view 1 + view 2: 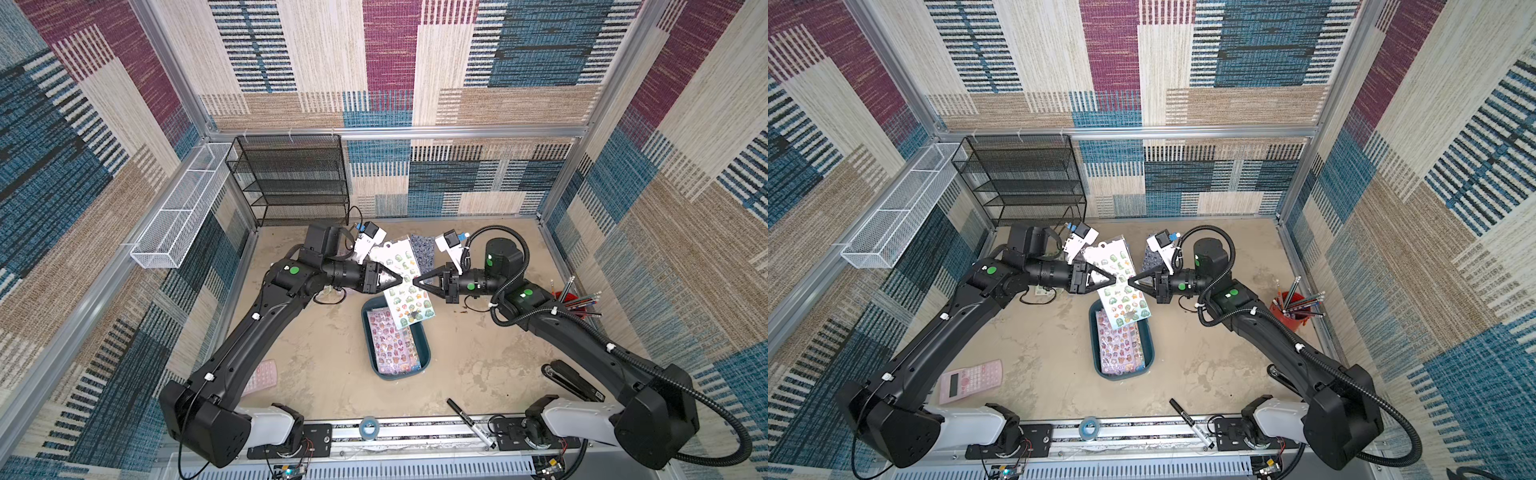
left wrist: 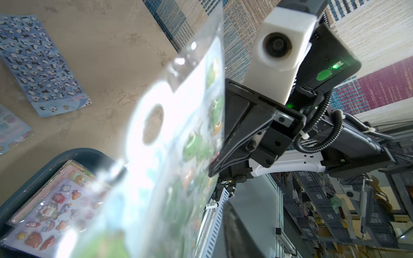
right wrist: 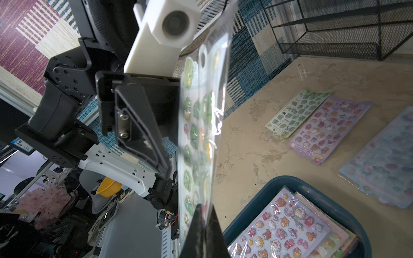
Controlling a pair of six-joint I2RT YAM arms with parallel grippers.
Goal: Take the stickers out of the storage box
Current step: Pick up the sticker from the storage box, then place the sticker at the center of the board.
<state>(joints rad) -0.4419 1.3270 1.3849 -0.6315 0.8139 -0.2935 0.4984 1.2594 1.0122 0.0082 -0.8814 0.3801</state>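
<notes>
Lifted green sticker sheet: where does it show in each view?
Top view: green sticker sheet at centre, overlapping the far end of the blue box.
Top view: same spot, box.
Left wrist: blurred, fills the middle.
Right wrist: nearly edge-on, down the middle.
Shared landmark: the blue box.

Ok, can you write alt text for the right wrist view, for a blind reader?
The right gripper pinches one edge of a green sticker sheet in a clear sleeve, holding it in the air, with the left gripper close beside it. Nearby, the teal storage box holds more stickers, and three sheets lie on the tan table.
</notes>
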